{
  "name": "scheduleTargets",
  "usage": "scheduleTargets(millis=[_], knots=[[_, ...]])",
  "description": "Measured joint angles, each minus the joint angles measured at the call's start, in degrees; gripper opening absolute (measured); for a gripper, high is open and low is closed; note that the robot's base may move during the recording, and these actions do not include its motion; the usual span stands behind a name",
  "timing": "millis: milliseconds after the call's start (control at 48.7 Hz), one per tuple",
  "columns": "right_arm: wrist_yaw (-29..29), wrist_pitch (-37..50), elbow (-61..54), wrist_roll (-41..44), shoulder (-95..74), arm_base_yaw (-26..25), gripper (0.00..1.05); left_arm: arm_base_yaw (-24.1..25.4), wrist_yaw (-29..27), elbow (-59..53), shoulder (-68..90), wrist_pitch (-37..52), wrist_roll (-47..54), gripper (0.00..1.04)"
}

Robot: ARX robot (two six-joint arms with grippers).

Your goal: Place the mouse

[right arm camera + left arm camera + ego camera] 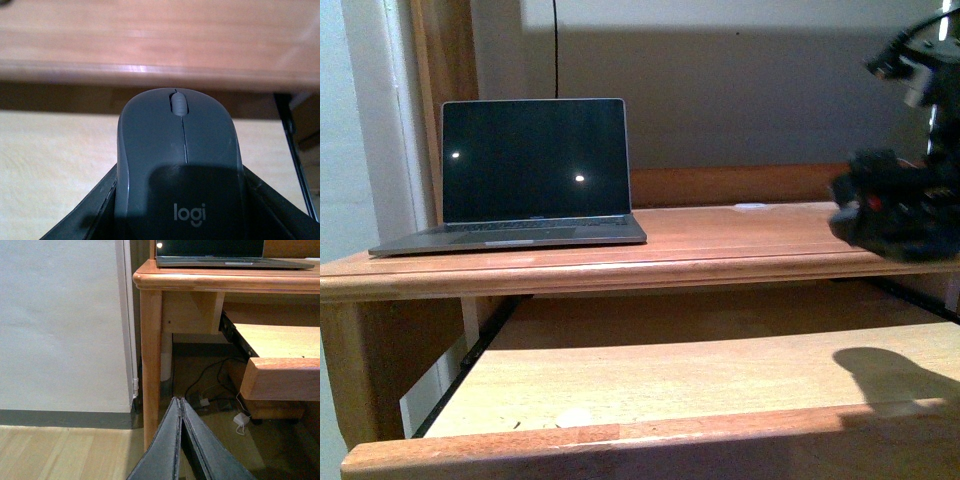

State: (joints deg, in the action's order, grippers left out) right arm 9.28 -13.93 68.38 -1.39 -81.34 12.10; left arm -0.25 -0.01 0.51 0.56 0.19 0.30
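The dark grey mouse [179,160], with a scroll wheel and a "logi" mark, fills the right wrist view, held between my right gripper's [179,210] dark fingers. It hangs above the pale pull-out shelf [55,155], just before the desk top's front edge [150,70]. In the front view my right gripper [895,215] is a blurred dark mass at the far right, level with the desk top [740,240]; the mouse itself cannot be made out there. My left gripper [179,402] is shut and empty, low beside the desk's left leg [151,365].
An open laptop [525,180] with a dark screen stands on the left of the desk top. The pull-out shelf [700,380] extends below, with a raised front lip [620,445]. Cables and a white adapter [241,420] lie on the floor under the desk.
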Motion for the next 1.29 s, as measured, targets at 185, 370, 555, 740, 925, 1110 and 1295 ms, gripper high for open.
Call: scheduleTargets(millis=[185, 370, 555, 740, 925, 1110, 1295], knots=[[7.8, -1.8, 16.2, -1.8, -10.6, 6.0, 0.55, 0.0, 0.0, 0.0, -0.2, -0.1, 0.0, 0.03], [15.4, -5.5, 32.5, -1.7, -24.6, 9.9, 0.55, 0.0, 0.0, 0.0, -0.2, -0.1, 0.0, 0.03], [20.9, -9.1, 47.6, 1.1, -39.3, 10.9, 0.55, 0.0, 0.0, 0.0, -0.2, -0.1, -0.1, 0.28], [23.4, -8.7, 54.4, 0.9, -45.4, 10.9, 0.59, 0.0, 0.0, 0.0, -0.2, -0.1, -0.1, 0.67], [20.7, -3.6, 52.2, -2.6, -44.2, 10.4, 0.87, 0.0, 0.0, 0.0, -0.2, -0.1, -0.1, 0.93], [11.8, 8.4, 36.3, -5.5, -33.0, 8.1, 0.97, 0.0, 0.0, 0.0, -0.2, -0.1, -0.1, 0.97], [2.7, 20.4, 7.0, -3.8, -6.3, 2.5, 0.97, 0.0, 0.0, 0.0, -0.2, -0.1, -0.1, 0.97]])
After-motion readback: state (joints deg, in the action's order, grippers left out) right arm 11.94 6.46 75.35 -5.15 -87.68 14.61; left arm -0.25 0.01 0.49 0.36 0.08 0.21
